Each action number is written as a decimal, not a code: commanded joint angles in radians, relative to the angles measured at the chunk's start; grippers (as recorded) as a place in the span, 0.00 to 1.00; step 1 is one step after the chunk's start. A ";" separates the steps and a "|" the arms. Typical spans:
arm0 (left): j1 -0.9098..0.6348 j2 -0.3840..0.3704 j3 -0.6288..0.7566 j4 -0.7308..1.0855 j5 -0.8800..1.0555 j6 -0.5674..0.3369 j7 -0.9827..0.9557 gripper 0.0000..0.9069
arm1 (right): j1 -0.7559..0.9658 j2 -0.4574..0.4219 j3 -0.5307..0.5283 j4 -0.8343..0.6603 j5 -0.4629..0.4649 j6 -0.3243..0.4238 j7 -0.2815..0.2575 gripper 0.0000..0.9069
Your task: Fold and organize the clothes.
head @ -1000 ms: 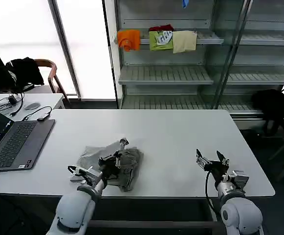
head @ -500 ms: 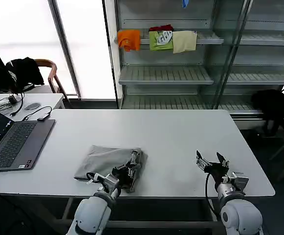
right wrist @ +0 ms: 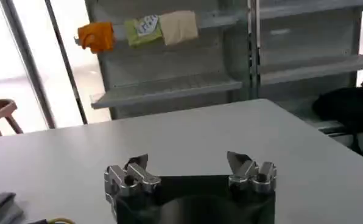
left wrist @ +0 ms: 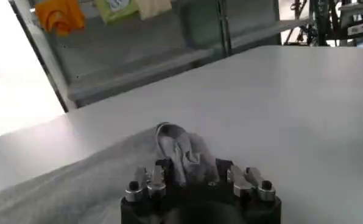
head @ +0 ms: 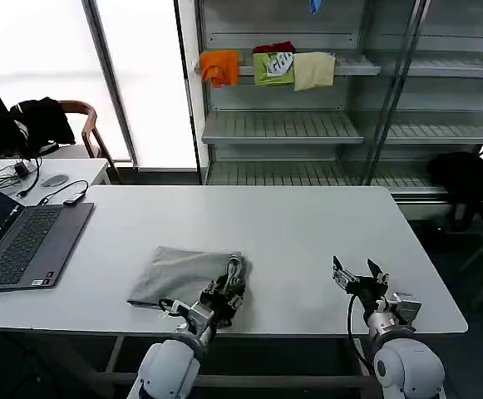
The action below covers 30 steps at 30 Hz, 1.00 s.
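Note:
A light grey shirt [head: 174,273] lies folded into a flat rectangle on the white table [head: 308,224], near its front edge. My left gripper [head: 234,270] sits low at the shirt's right edge, shut on a pinch of fabric. In the left wrist view the grey shirt [left wrist: 78,189] bunches up between the fingers of the left gripper [left wrist: 180,159]. My right gripper [head: 358,273] hovers open over bare table at the front right, well apart from the shirt. Seen from the right wrist, the right gripper [right wrist: 187,161] holds nothing between its spread fingers.
An open laptop [head: 25,245] lies at the table's left edge. Behind the table stand metal shelves [head: 283,125] with orange, green and beige folded pieces [head: 266,66]. A black garment [head: 465,179] hangs at the right and a chair [head: 79,116] stands back left.
My left gripper has carried the bunched fabric rightward and down toward the table's front edge. The shirt has gone from a raised heap to a flat fold. The right arm has hardly moved.

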 commanded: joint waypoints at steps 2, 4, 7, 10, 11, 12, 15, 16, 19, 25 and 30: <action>-0.003 -0.005 0.012 0.018 -0.097 0.001 -0.007 1.00 | -0.001 -0.003 0.003 -0.001 0.001 0.000 0.001 1.00; -0.001 -0.001 0.012 0.015 -0.132 0.001 -0.007 1.00 | 0.000 -0.003 0.003 -0.003 0.001 0.000 0.002 1.00; 0.004 0.009 0.009 0.012 -0.152 0.001 -0.006 1.00 | 0.002 -0.002 0.001 -0.004 0.000 0.000 0.003 1.00; 0.009 0.023 0.004 0.011 -0.180 0.001 0.003 1.00 | 0.004 -0.002 0.001 -0.006 0.000 0.000 0.004 1.00; 0.011 0.026 0.001 0.009 -0.196 0.001 0.004 1.00 | 0.005 -0.002 0.001 -0.007 0.000 0.000 0.005 1.00; 0.012 0.028 -0.002 0.008 -0.203 0.001 0.004 1.00 | 0.006 -0.002 0.001 -0.007 -0.001 0.000 0.006 1.00; 0.014 0.035 -0.008 -0.003 -0.228 0.000 0.003 1.00 | 0.007 -0.003 0.000 -0.008 0.000 -0.001 0.006 1.00; 0.012 0.036 -0.014 -0.014 -0.253 -0.001 0.003 1.00 | 0.007 -0.003 0.000 -0.009 0.000 -0.001 0.006 1.00; 0.000 0.046 -0.047 -0.065 -0.336 -0.002 0.008 1.00 | 0.008 -0.005 0.000 -0.010 -0.001 -0.001 0.007 1.00; -0.044 0.102 -0.205 -0.170 -0.521 -0.002 0.009 1.00 | 0.011 -0.005 -0.003 -0.011 -0.003 -0.003 0.008 1.00; -0.064 0.172 -0.383 -0.136 -0.588 -0.002 0.030 1.00 | 0.017 -0.007 -0.005 -0.017 -0.003 -0.004 0.008 1.00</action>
